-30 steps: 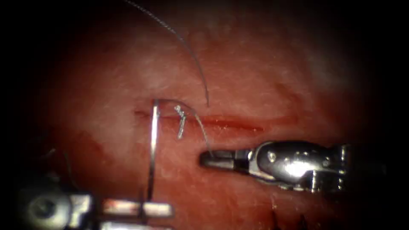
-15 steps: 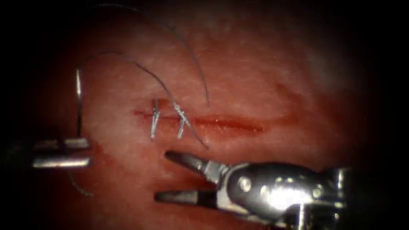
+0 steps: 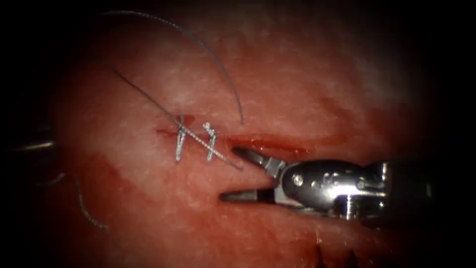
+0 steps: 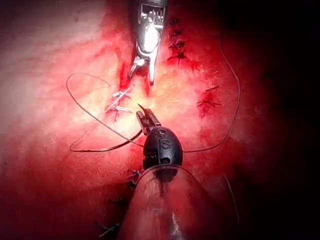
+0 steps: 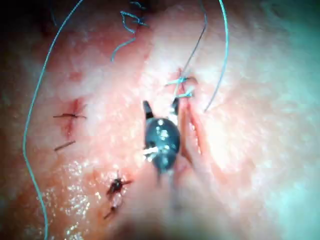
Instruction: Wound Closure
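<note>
Far left of the cut (image 3: 277,144), the left tool (image 4: 145,116) grips what looks like the needle (image 4: 139,107), clear of the tissue (image 3: 307,89). It has drawn leftward, pulling the thread (image 3: 148,99) over the two stitches (image 3: 180,144). The right tool (image 3: 229,173) is spread wide and empty beside the tail. Tightening calls for securing that tail.

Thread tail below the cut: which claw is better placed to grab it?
Right, probably: its open, empty claw straddles the thread tail; the left tool sits far left.
</note>
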Robot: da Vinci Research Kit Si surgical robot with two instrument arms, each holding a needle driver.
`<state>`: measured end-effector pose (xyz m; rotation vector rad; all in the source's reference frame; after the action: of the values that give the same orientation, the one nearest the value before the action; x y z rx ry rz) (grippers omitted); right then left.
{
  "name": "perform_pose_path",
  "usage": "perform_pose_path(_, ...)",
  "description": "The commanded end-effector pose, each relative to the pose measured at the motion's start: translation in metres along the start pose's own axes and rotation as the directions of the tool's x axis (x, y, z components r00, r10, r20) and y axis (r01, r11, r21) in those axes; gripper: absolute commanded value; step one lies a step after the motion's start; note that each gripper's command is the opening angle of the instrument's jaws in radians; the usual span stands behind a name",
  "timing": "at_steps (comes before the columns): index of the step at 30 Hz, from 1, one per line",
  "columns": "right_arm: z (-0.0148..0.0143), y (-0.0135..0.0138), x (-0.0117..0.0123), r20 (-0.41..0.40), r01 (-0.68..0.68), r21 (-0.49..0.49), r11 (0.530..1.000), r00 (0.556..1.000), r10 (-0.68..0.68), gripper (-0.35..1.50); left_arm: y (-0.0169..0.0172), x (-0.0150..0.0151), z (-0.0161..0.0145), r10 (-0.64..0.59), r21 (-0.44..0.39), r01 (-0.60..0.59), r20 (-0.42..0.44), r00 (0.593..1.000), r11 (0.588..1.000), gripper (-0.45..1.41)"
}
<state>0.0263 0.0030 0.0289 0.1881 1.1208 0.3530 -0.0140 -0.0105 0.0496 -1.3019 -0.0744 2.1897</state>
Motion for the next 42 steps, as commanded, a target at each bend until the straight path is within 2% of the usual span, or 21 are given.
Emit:
perform_pose_path(1,0.0009,-0.001,-0.001,0.016,0.002,0.01,1.0,1.0,-0.002,0.86,0.0013,-0.0007,0.0002,-0.007,-0.007,0.007,0.002,1.0,1.0,-0.45)
perform_pose_path(3,0.0011,-0.001,-0.0017,0.047,0.011,0.018,1.0,0.999,-0.012,0.53,0.0017,-0.0005,0.0004,-0.01,-0.011,0.01,0.0,1.0,1.0,-0.45)
perform_pose_path(5,0.0014,-0.0011,-0.0024,0.074,0.019,0.026,0.999,0.997,-0.021,0.07,0.0019,-0.0004,0.0006,-0.013,-0.015,0.013,-0.002,1.0,1.0,-0.45)
perform_pose_path(8,0.0019,-0.0011,-0.0031,0.094,0.01,0.028,1.0,0.995,-0.012,-0.13,0.0022,-0.0002,0.0006,-0.017,-0.02,0.017,-0.003,1.0,1.0,-0.45)
perform_pose_path(10,0.0021,-0.0012,-0.0034,0.103,0.007,0.029,1.0,0.995,-0.01,-0.35,0.0024,-0.0001,0.0006,-0.018,-0.02,0.018,-0.003,1.0,1.0,-0.45)
perform_pose_path(14,0.0019,-0.0014,-0.0032,0.113,0.007,0.054,0.999,0.994,-0.013,-0.35,0.0025,0.0001,0.0006,-0.02,-0.022,0.02,-0.003,1.0,1.0,-0.45)
perform_pose_path(17,0.0008,-0.0017,-0.0021,0.123,-0.006,0.039,0.999,0.992,0.001,-0.35,0.0026,0.0001,0.0007,-0.02,-0.018,0.02,-0.006,1.0,1.0,-0.45)
perform_pose_path(21,-0.0016,-0.0036,0.0022,0.11,-0.039,0.019,0.999,0.993,0.036,-0.35,0.003,-0.0002,0.0017,-0.019,-0.005,0.019,-0.012,1.0,1.0,-0.45)
perform_pose_path(22,-0.0023,-0.0051,0.0043,0.107,-0.051,0.023,0.998,0.993,0.049,-0.35,0.0032,-0.0005,0.0023,-0.017,-0.008,0.016,-0.016,1.0,1.0,-0.45)
perform_pose_path(25,-0.0031,-0.0071,0.0068,0.101,-0.065,0.026,0.998,0.993,0.063,-0.35,0.0036,-0.0009,0.003,-0.013,-0.01,0.013,-0.021,1.0,1.0,-0.45)
perform_pose_path(26,-0.0037,-0.0088,0.0088,0.092,-0.077,0.032,0.997,0.993,0.074,-0.35,0.0039,-0.0011,0.0035,-0.011,-0.011,0.011,-0.024,1.0,1.0,-0.45)
perform_pose_path(30,-0.0043,-0.011,0.0118,0.072,-0.08,0.056,0.995,0.995,0.076,-0.35,0.0042,-0.0012,0.0039,-0.01,-0.018,0.01,-0.029,1.0,1.0,-0.45)
perform_pose_path(34,-0.0044,-0.0118,0.013,0.044,-0.081,0.073,0.994,0.996,0.078,-0.35,0.0041,-0.0012,0.0038,-0.01,-0.019,0.009,-0.029,1.0,1.0,-0.45)
perform_pose_path(36,-0.0045,-0.0115,0.0133,0.029,-0.028,0.075,0.997,0.999,0.026,-0.35,0.0041,-0.0012,0.0038,-0.01,-0.019,0.009,-0.029,1.0,1.0,-0.45)
perform_pose_path(37,-0.0045,-0.0113,0.0132,0.032,0.001,0.066,0.998,0.999,-0.003,0.1,0.0041,-0.0012,0.0038,-0.01,-0.02,0.009,-0.029,1.0,1.0,-0.45)
perform_pose_path(38,-0.0048,-0.0103,0.0124,0.039,0.053,0.044,0.998,0.998,-0.054,0.86,0.004,-0.0013,0.0038,-0.009,-0.02,0.009,-0.029,1.0,1.0,-0.45)
perform_pose_path(39,-0.0049,-0.0098,0.0119,0.043,0.082,0.031,0.996,0.996,-0.083,1.04,0.004,-0.0013,0.0038,-0.009,-0.021,0.009,-0.029,1.0,1.0,-0.45)
perform_pose_path(40,-0.0051,-0.0093,0.0114,0.046,0.094,0.023,0.995,0.994,-0.095,1.14,0.0039,-0.0013,0.0038,-0.003,-0.021,0.003,-0.03,1.0,1.0,-0.45)
perform_pose_path(41,-0.0055,-0.0082,0.0101,0.04,0.119,0.013,0.993,0.992,-0.119,1.23,0.0036,-0.0015,0.0037,-0.002,-0.024,0.001,-0.03,1.0,1.0,-0.45)
perform_pose_path(42,-0.0059,-0.0071,0.0086,0.04,0.132,0.004,0.991,0.99,-0.133,1.23,0.0032,-0.0017,0.0037,-0.001,-0.026,0.0,-0.031,1.0,1.0,-0.45)
